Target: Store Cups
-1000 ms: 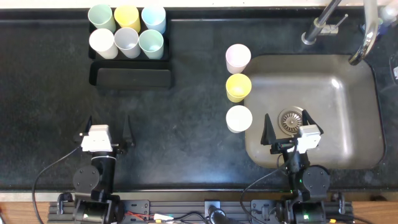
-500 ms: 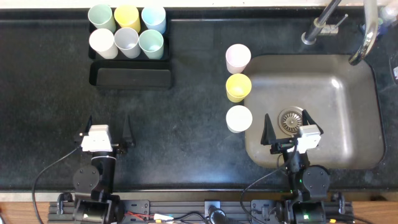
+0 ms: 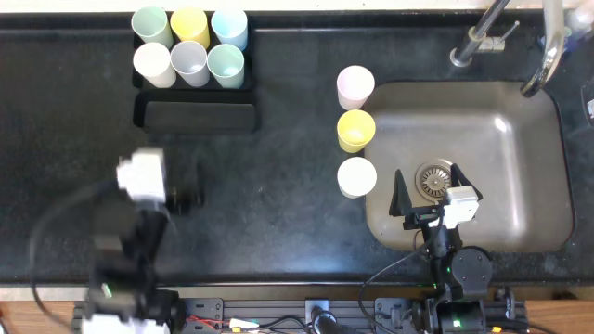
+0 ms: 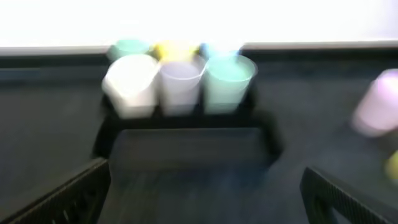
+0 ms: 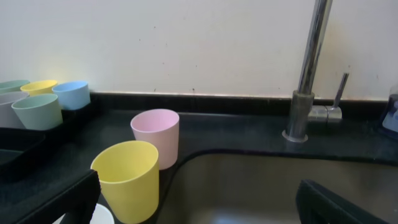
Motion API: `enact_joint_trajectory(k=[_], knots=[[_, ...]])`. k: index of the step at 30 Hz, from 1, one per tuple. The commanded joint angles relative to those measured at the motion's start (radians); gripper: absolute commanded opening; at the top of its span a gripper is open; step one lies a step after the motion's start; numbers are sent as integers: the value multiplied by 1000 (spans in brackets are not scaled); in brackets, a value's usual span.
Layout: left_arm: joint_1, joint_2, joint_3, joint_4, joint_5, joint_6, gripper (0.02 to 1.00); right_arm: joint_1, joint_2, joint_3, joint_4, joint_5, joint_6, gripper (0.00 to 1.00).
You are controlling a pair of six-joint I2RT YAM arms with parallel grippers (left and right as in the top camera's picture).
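Note:
Three loose cups stand along the sink's left rim: pink [image 3: 355, 85], yellow [image 3: 355, 130] and white [image 3: 356, 176]. A black tray [image 3: 195, 117] at the back left holds several cups [image 3: 190, 46] in its rear part; its front compartment is bare. My left gripper [image 3: 162, 167] hovers, blurred, in front of the tray and is open and empty; its wrist view faces the tray [image 4: 186, 146] and the cups [image 4: 180, 84]. My right gripper [image 3: 429, 190] is over the sink, open and empty, with the pink cup [image 5: 155, 137] and yellow cup [image 5: 127, 177] ahead to one side.
The steel sink [image 3: 520, 139] fills the right side, with a faucet [image 3: 483, 32] behind it. The dark counter [image 3: 288, 186] between tray and sink is bare. A wall [image 5: 186, 43] runs behind the counter.
My left arm has lifted and swung toward the tray, blurring in the top view. The right arm and all cups stay where they were.

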Motion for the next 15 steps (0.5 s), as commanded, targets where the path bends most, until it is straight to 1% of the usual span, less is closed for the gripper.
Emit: enact_joint_trajectory(k=[1,2,3,4,5,8,10,12,15], knots=[[-5,548,611,-153,341,-30,1000,-5,-4,-13,5,-5,-4,998],[-18,668,771,-239,367,-47,998,-5,-4,-13,5,-5,-4,996],[-39,787,940,-334,369,-78,998,-5,-4,-13,5,-5,-4,996],[-74,920,1140,-447,346,-101,998,-5,-4,-13,5,-5,-4,998],[-109,1034,1313,-544,307,-125,1000,-5,-4,-13,5,-5,-4,998],[-243,1386,1871,-859,140,-204,1000,-5,-4,-13,5,-5,-4,996],[-330,1606,2206,-1034,61,-266,1000,-5,-4,-13,5,-5,-4,998],[-400,1776,2443,-1137,12,-340,1000,-5,-4,-13,5,-5,-4,998],[-466,1910,2583,-1211,-37,-451,998,-5,-4,-13,5,-5,-4,996]])
